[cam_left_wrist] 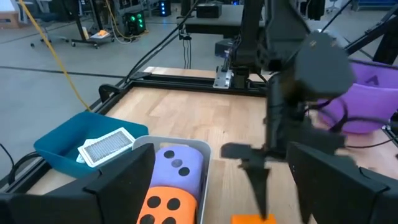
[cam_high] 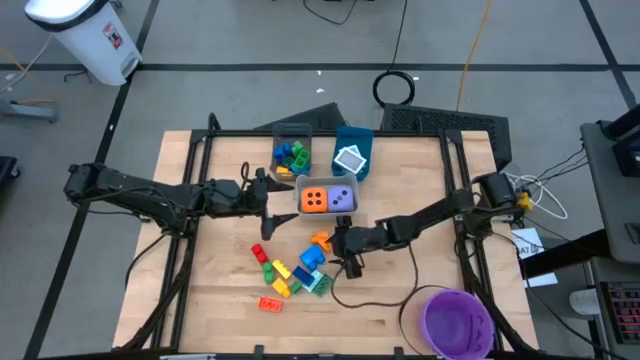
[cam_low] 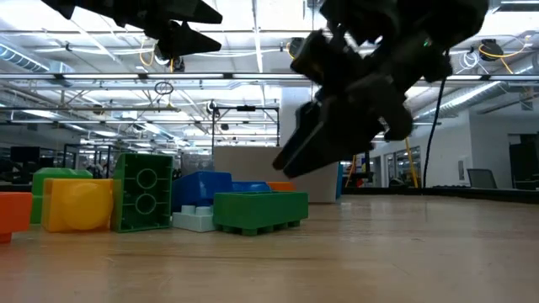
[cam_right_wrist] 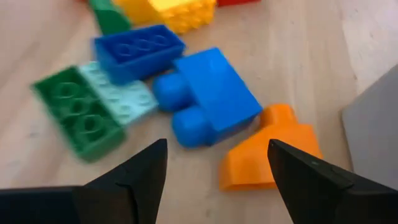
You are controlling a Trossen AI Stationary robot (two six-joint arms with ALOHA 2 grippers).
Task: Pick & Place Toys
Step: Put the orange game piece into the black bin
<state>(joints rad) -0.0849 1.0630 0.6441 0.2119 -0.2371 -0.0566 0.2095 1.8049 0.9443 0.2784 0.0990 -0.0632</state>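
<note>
The right gripper (cam_high: 352, 268) hangs low over the wooden table (cam_high: 400, 180), its fingers (cam_right_wrist: 134, 171) spread apart and empty, just beside a cluster of bricks. Under it lie an orange brick (cam_right_wrist: 267, 149), a big blue brick (cam_right_wrist: 208, 99), a flatter blue brick (cam_right_wrist: 138, 50) and a green brick (cam_right_wrist: 78, 112); yellow bricks (cam_high: 282, 278) and red ones (cam_high: 270, 304) lie nearby in the same pile. The left gripper (cam_high: 268, 190) hovers beside a grey bin (cam_high: 326, 184) holding the orange die (cam_high: 313, 200) and the purple die (cam_high: 341, 199); its fingers (cam_left_wrist: 118, 180) are wide open, holding nothing. A blue bin (cam_high: 352, 135) holds a white tile (cam_high: 350, 160), and another bin (cam_high: 291, 131) holds more bricks. A purple bowl (cam_high: 457, 322) sits near the table's corner.
</note>
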